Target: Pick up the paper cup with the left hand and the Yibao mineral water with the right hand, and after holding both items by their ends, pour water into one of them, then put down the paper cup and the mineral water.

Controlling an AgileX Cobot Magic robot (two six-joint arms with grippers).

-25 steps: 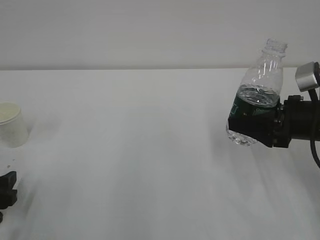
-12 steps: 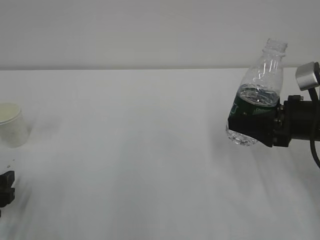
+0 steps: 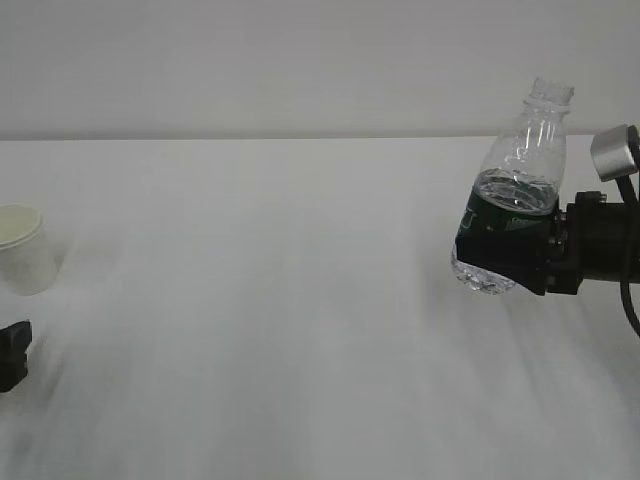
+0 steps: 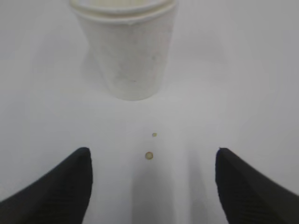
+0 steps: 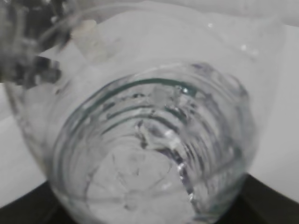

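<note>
The white paper cup (image 3: 22, 248) stands upright on the table at the far left; in the left wrist view the cup (image 4: 126, 51) sits ahead of the fingers, clear of them. My left gripper (image 4: 152, 179) is open and empty, its black tip (image 3: 12, 352) showing at the left edge, nearer the camera than the cup. On the right, the Yibao mineral water bottle (image 3: 518, 175) hangs above the table, uncapped, tilted slightly right, water in its lower half. My right gripper (image 3: 505, 252) is shut on its green label band. The bottle (image 5: 149, 140) fills the right wrist view.
The white table (image 3: 300, 300) runs back to a pale wall. Two small brownish specks (image 4: 149, 155) lie on the surface between the cup and the left fingers.
The left gripper has moved a little along the left edge, toward the cup, which stays standing. The right gripper and bottle have hardly moved.
</note>
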